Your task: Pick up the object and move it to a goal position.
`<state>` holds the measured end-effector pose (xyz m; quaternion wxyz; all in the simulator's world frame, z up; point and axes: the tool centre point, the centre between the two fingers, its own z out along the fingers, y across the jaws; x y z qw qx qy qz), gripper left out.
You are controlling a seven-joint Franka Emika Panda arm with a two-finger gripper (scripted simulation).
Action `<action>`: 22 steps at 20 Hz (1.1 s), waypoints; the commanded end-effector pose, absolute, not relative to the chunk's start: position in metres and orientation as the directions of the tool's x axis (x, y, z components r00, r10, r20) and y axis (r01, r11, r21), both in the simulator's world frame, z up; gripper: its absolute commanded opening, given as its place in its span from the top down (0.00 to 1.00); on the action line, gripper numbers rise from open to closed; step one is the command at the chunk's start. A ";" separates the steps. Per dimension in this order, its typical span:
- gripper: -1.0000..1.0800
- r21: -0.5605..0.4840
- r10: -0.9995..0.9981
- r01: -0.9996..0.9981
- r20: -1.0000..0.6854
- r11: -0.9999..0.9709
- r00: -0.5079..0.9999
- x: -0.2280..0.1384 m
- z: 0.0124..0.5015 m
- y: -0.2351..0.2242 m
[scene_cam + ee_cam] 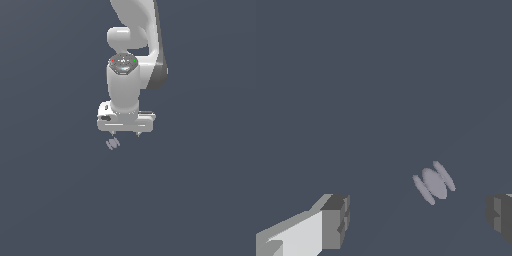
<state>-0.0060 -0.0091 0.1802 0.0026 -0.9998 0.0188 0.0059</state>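
The small striped lilac lump [113, 144] is lying on the dark grey bench [50, 200], just below the gripper [126, 134] and nearer its finger on the exterior view's left. It is looking light, rigid and tiny, so pinching across its middle seems best. The gripper is hanging open above, holding nothing.

There are no words, numbers, labels or signs to read here, not on the arm and not on anything near it.
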 end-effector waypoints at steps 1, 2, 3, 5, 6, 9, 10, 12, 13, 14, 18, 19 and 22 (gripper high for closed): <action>0.04 -0.005 -0.038 -0.038 -0.012 -0.999 0.999 -0.006 0.180 -0.009; 0.04 -0.005 -0.039 -0.039 -0.012 -0.999 0.999 -0.006 0.181 -0.010; 0.04 -0.006 -0.042 -0.042 -0.011 -0.999 0.999 -0.006 0.182 -0.011; 0.04 -0.010 -0.056 -0.056 -0.009 -0.998 0.998 -0.005 0.187 -0.018; 0.04 -0.012 -0.065 -0.065 -0.008 -0.998 0.998 -0.005 0.190 -0.023; 0.04 -0.017 -0.082 -0.082 -0.005 -0.996 0.997 -0.005 0.196 -0.031; 0.04 -0.017 -0.083 -0.083 -0.005 -0.996 0.997 -0.005 0.196 -0.032; 0.04 -0.017 -0.081 -0.081 -0.005 -0.997 0.997 -0.005 0.196 -0.031; 0.04 -0.017 -0.081 -0.081 -0.005 -0.997 0.997 -0.005 0.196 -0.031; 0.04 -0.017 -0.080 -0.080 -0.005 -0.997 0.997 -0.005 0.195 -0.031; 0.04 -0.015 -0.063 -0.063 -0.004 -0.998 0.998 -0.006 0.191 -0.033; 0.04 -0.015 -0.056 -0.056 -0.004 -0.998 0.998 -0.006 0.190 -0.034; 0.04 -0.013 -0.027 -0.027 -0.004 -1.000 1.000 -0.008 0.183 -0.037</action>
